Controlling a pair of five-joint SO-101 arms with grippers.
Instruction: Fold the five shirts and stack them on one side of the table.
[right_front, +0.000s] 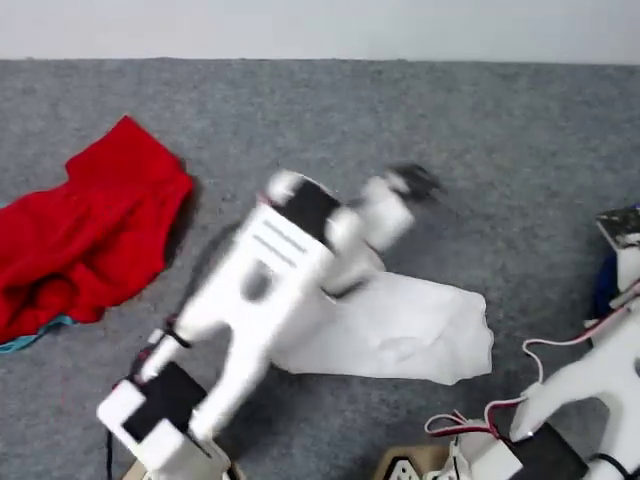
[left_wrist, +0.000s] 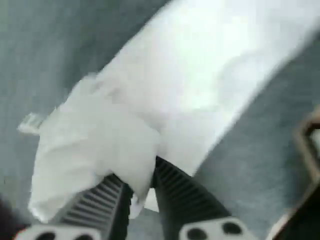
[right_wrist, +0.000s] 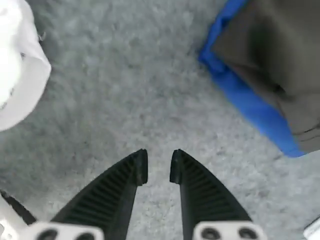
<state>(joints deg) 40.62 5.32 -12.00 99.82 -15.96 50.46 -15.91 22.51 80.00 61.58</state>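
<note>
Grey felt-like covering (right_front: 520, 140) spans the table. The white shirt (right_front: 400, 330) is the reference item and lies partly spread on the covering. The left gripper (left_wrist: 142, 192) is clamped on a bunched fold of the white shirt. The left arm (right_front: 270, 270) crosses over the white shirt's left part and hides it in the high view. A red shirt (right_front: 90, 235) lies crumpled well to the left of the white shirt, with a teal cloth edge (right_front: 25, 342) under it. A blue shirt (right_wrist: 250, 105), with a dark garment (right_wrist: 280, 60) on top, lies to the white shirt's right. The right gripper (right_wrist: 158, 167) hangs above bare covering between the white shirt and the blue shirt, fingers slightly parted, nothing between them. Bare covering extends beyond the white shirt to the far table edge.
</note>
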